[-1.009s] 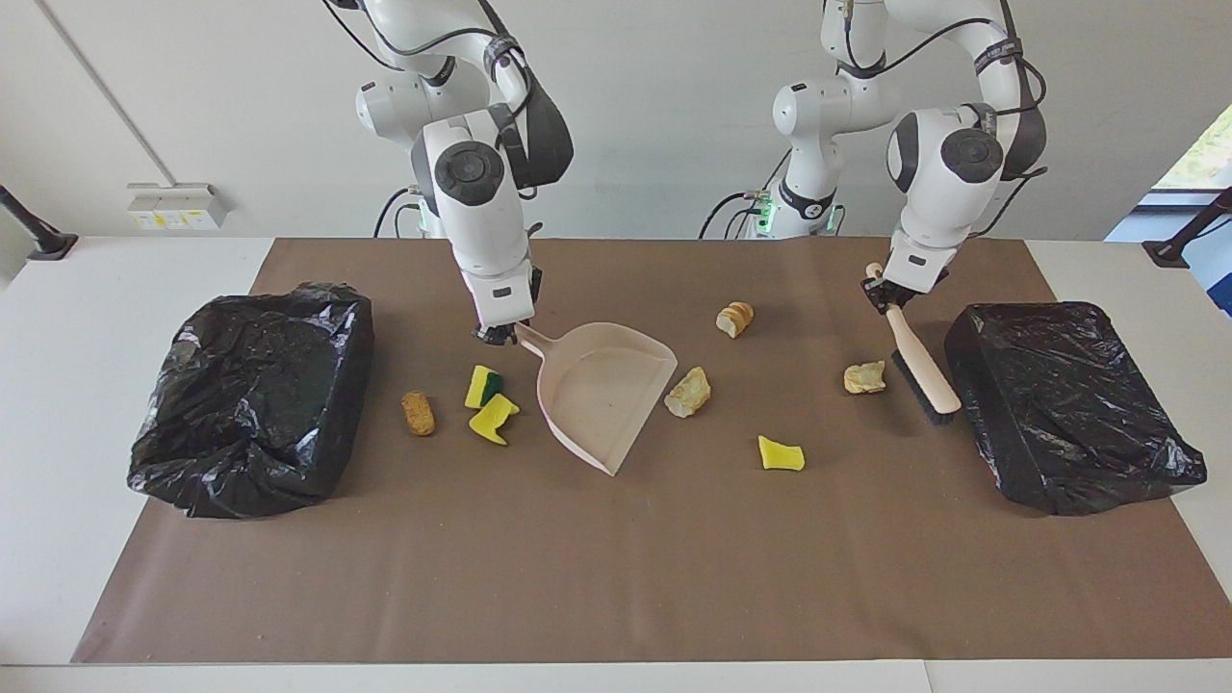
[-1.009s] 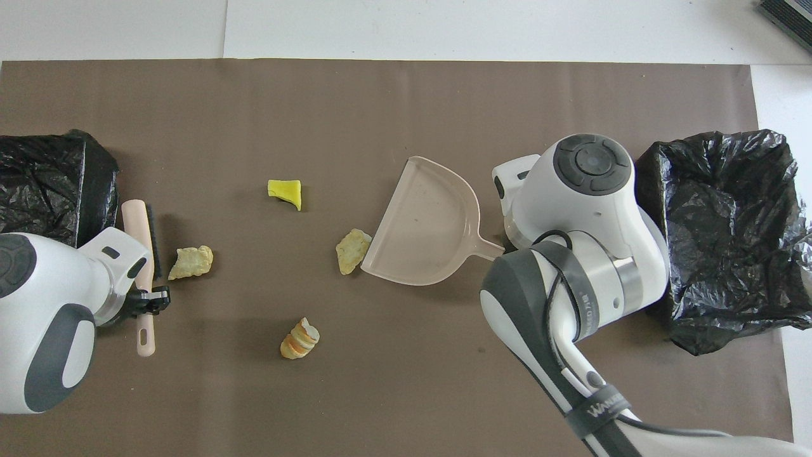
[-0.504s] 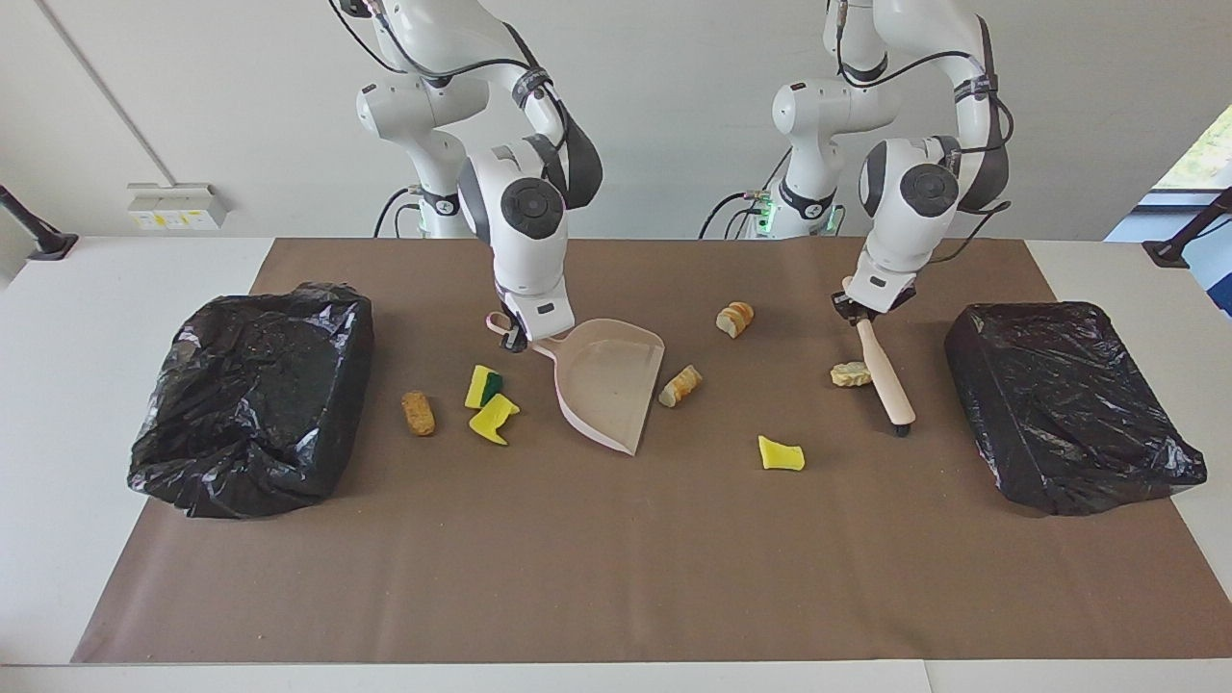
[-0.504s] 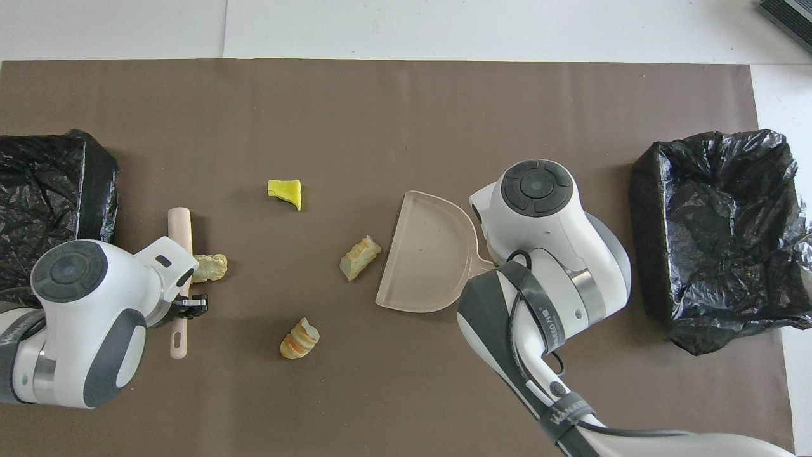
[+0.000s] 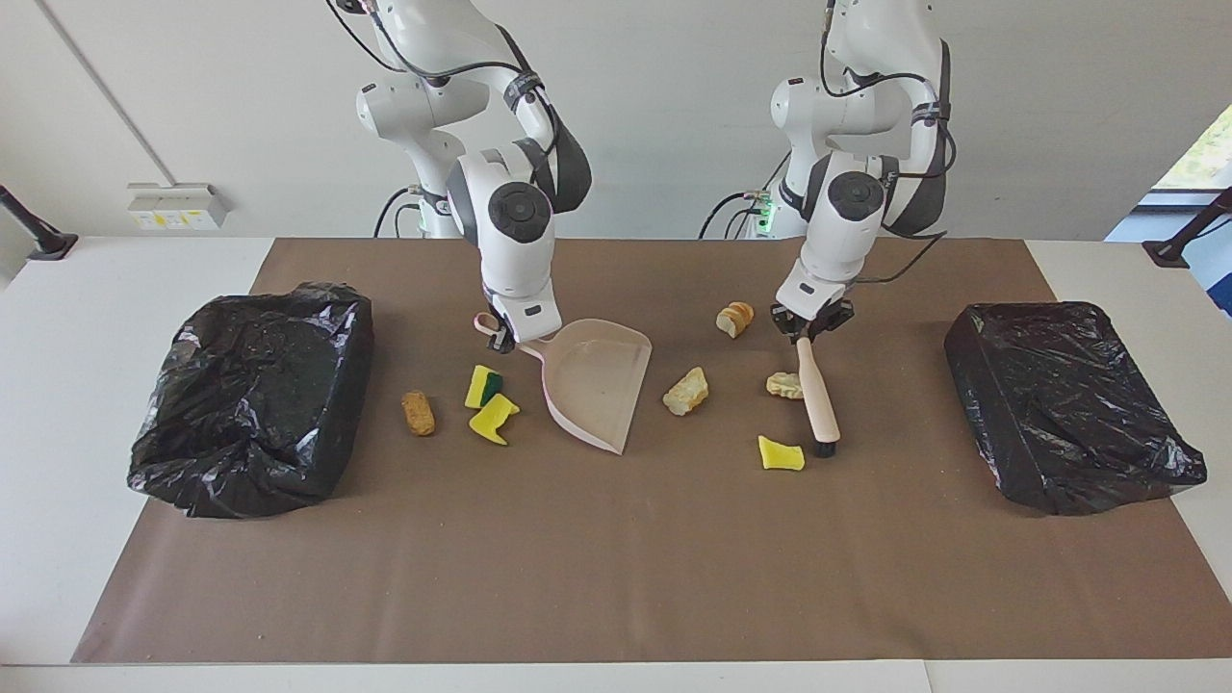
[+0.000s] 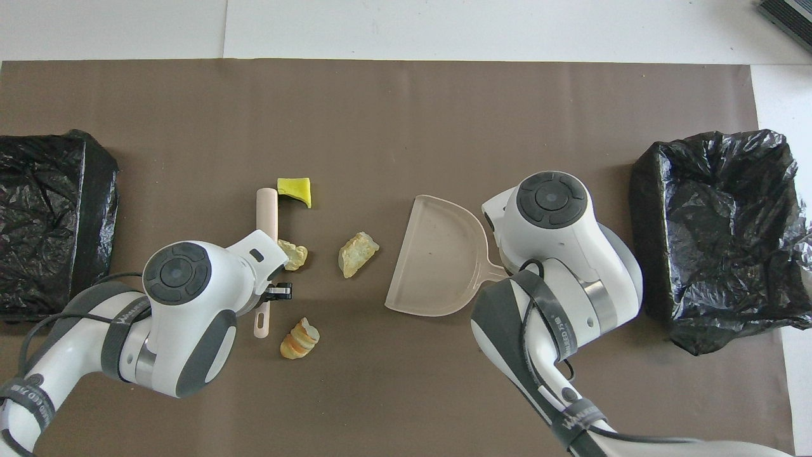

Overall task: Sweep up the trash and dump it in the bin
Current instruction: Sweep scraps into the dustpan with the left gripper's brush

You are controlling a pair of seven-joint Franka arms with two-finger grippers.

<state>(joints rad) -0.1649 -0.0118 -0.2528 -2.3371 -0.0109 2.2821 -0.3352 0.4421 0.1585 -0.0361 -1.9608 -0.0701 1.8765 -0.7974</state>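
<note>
My right gripper (image 5: 502, 335) is shut on the handle of the pale pink dustpan (image 5: 592, 385), which rests on the mat with its mouth toward the left arm's end. My left gripper (image 5: 808, 325) is shut on the beige-handled brush (image 5: 818, 395), whose bristles touch the mat. Of the trash, a pale chunk (image 5: 784, 385) touches the brush, with a yellow sponge bit (image 5: 781, 454) beside the bristles. A tan chunk (image 5: 686, 392) lies before the dustpan's mouth. A bread piece (image 5: 734, 319) lies nearer the robots. Two yellow-green sponge bits (image 5: 489, 404) and a brown lump (image 5: 418, 412) lie beside the dustpan.
Two bins lined with black bags stand on the brown mat, one at the right arm's end (image 5: 255, 395) and one at the left arm's end (image 5: 1068, 404). In the overhead view the right arm (image 6: 558, 254) hides the sponge bits and the brown lump.
My left gripper has dragged the brush toward the table's middle, pushing the pale chunk along. My right gripper has turned and shifted the dustpan slightly, and the tan chunk has rolled.
</note>
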